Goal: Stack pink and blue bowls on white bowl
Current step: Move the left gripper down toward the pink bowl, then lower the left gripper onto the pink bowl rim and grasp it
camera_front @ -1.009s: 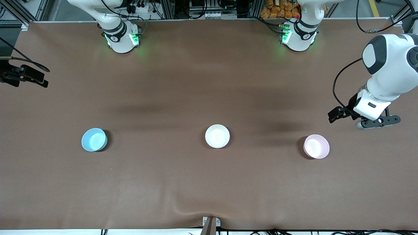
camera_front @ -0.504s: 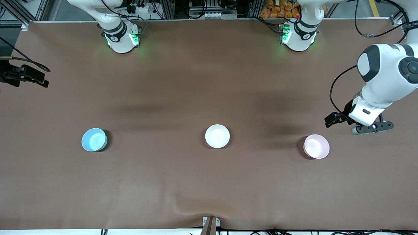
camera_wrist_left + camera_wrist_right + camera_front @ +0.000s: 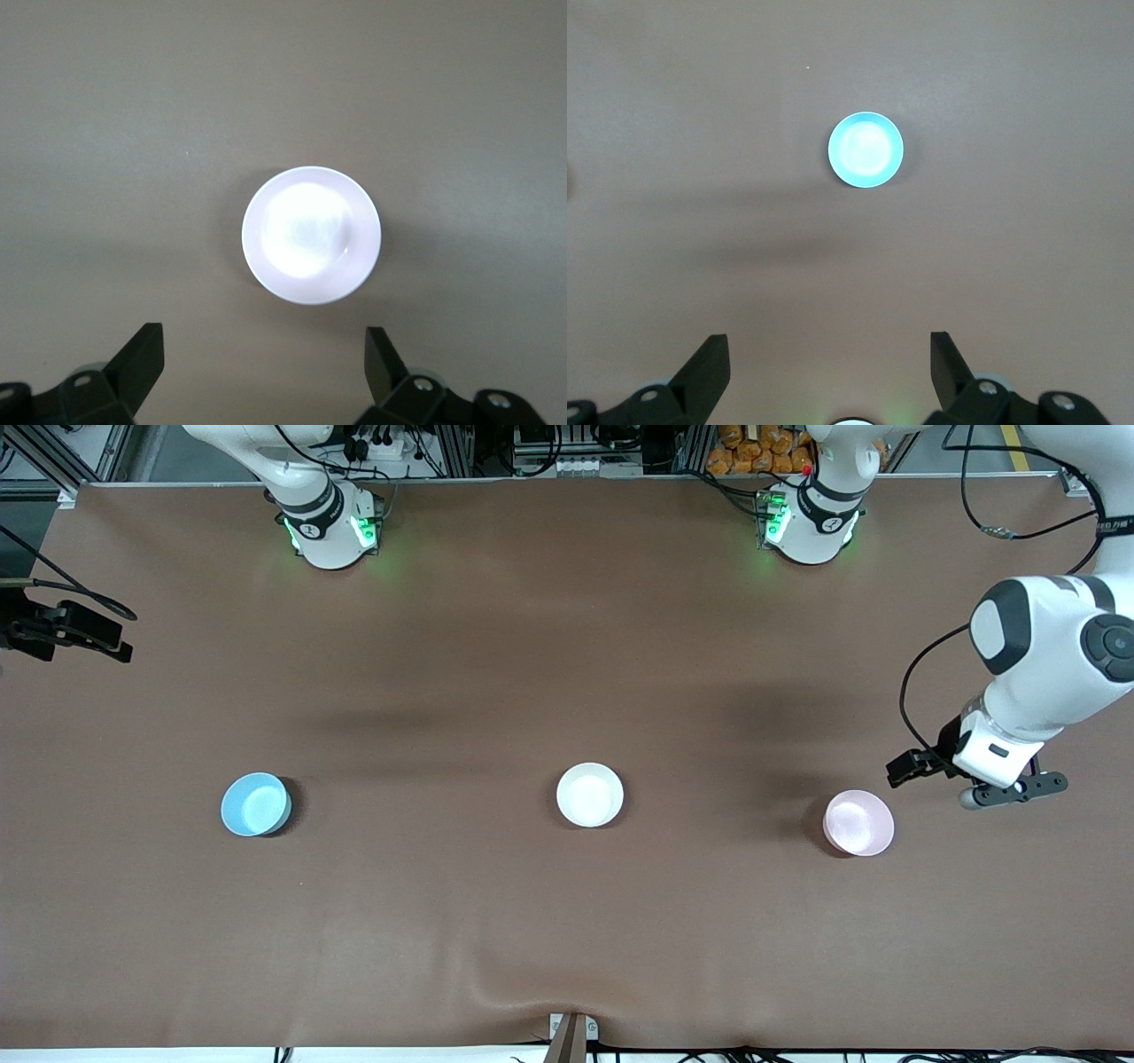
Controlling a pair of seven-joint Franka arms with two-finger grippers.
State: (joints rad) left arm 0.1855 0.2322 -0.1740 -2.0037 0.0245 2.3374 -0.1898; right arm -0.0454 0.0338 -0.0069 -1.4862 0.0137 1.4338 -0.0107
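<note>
Lower and closer to the pink bowl [image 3: 858,823] now, the left gripper [image 3: 264,372] hangs over bare brown table [image 3: 567,921], fingers spread; smooth round white bowl [image 3: 590,794] sits mid-table, blue bowl [image 3: 255,804] toward the right arm's end; right gripper [image 3: 830,372] waits high, jaws apart.

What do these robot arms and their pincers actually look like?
Glossy white rounded arm segments with dark grey joint caps; the bases glow green. Black cables loop along the left arm. The left gripper and right gripper each have two black, wedge-shaped fingers.
</note>
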